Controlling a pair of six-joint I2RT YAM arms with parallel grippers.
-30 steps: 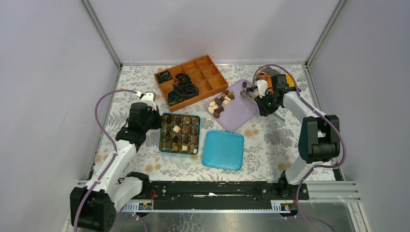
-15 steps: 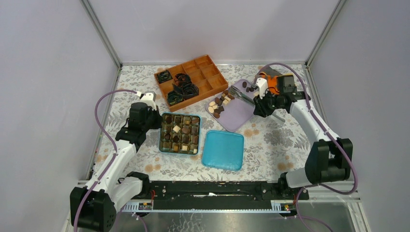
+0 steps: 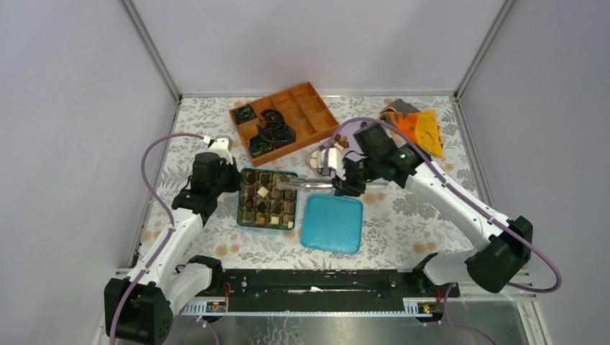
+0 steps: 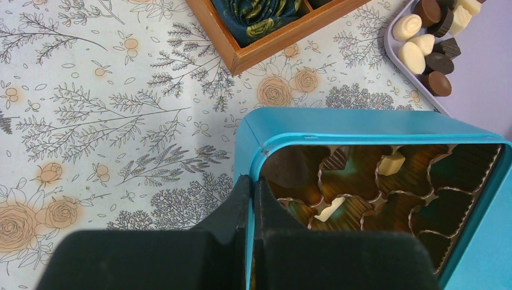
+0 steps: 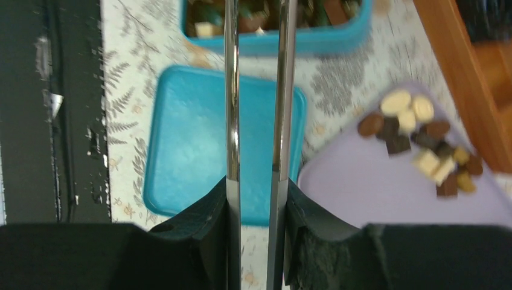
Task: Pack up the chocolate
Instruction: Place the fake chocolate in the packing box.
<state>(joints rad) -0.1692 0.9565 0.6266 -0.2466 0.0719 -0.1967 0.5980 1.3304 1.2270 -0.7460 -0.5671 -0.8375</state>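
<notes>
Toward the left of the bench's middle sits the teal tin (image 3: 239, 205), its cells already holding chocolate (image 3: 263, 192) in dark, mid-brown and cream pieces. The left end effector (image 4: 252, 184) is fully closed, pinching the tin's wall at the corner nearest the bench's left edge. Just beside the tin, toward the near edge, lies the teal lid (image 3: 331, 223), flat on the bench. The right end effector (image 3: 344, 176) is closed on a pair of long metal tweezers (image 3: 302, 185), pressing their two blades partway together; the blades reach out over the tin from its right side. Whether a piece sits between the tips cannot be told, since the wrist view cuts them off and the top view is too small. More loose chocolate lies clustered on the lavender tray (image 5: 386, 187), which sits right of the bench's middle, partly under the right arm. Near the far edge stands a wooden divided box (image 3: 311, 108) with dark patterned cloths (image 3: 270, 129) in its left compartments. An orange cloth (image 3: 423, 126) lies toward the far right corner.
</notes>
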